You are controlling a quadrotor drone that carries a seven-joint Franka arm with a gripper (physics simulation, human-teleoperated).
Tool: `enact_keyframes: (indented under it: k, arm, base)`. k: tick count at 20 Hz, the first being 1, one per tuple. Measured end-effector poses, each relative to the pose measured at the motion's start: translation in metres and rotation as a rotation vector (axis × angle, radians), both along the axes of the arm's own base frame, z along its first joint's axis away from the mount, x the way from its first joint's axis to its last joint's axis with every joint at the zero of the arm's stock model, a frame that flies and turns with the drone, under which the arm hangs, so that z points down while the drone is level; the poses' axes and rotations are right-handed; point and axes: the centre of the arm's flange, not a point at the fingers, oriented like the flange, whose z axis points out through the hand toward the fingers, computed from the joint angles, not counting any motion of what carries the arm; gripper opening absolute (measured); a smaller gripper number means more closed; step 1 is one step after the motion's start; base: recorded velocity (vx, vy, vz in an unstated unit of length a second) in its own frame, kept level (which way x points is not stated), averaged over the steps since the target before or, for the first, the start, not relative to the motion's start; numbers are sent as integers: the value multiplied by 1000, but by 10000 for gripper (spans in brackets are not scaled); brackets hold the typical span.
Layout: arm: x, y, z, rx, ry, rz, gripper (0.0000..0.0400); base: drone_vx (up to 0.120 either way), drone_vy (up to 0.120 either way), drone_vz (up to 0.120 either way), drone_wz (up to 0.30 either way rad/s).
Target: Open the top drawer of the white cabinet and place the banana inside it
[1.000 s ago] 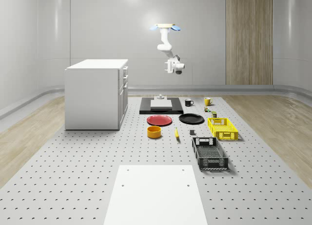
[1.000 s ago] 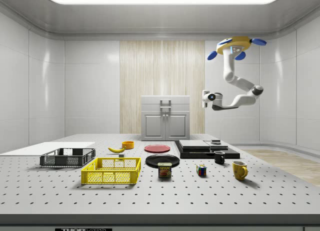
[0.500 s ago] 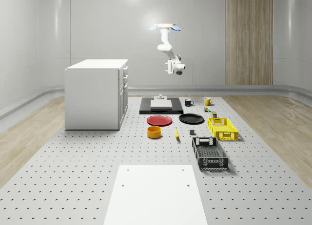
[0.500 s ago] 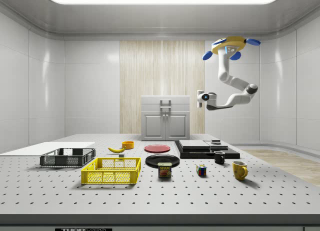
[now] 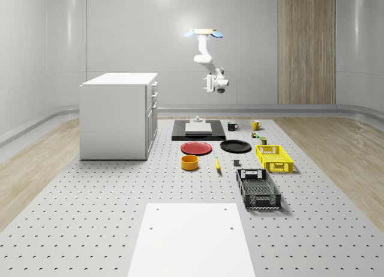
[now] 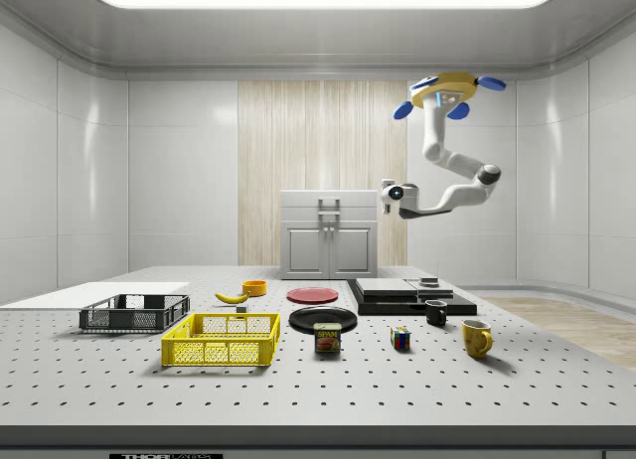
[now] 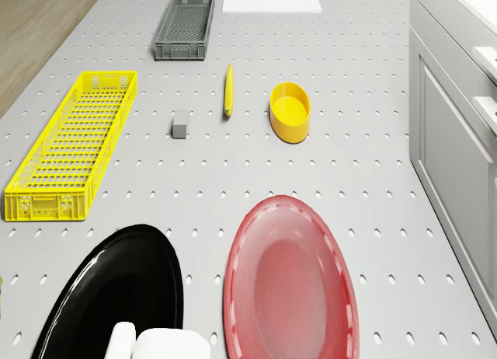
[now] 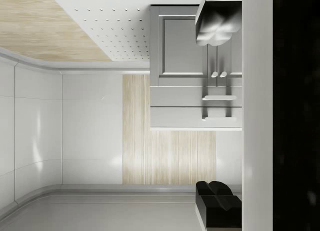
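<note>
Drone (image 6: 444, 83) hovers high over the black slab at the table's far end. Two-finger gripper (image 6: 390, 192) faces the boxy white cabinet (image 5: 120, 115), level with its closed top drawer (image 6: 329, 201), well apart; finger state: cannot tell. Slim yellow banana (image 5: 217, 164) lies lengthwise on the perforated table (image 5: 90, 211), beside the yellow bowl (image 5: 190, 162).

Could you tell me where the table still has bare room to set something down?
Bare stretches lie between the cabinet and white sheet, and left of the bowl. It is crowded around the banana, plates and crates.
</note>
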Motion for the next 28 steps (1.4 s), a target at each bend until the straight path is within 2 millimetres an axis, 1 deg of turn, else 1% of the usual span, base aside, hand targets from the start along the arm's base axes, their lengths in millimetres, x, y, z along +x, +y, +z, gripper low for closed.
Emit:
enact_keyframes:
  k: [3,19,28]
  arm:
    - [0,0,0,0,0,0,400]
    - [0,0,0,0,0,0,400]
    - [0,0,0,0,0,0,400]
  base:
    - [120,-27,0,0]
    - [120,-120,0,0]
    - [120,-120,111,0]
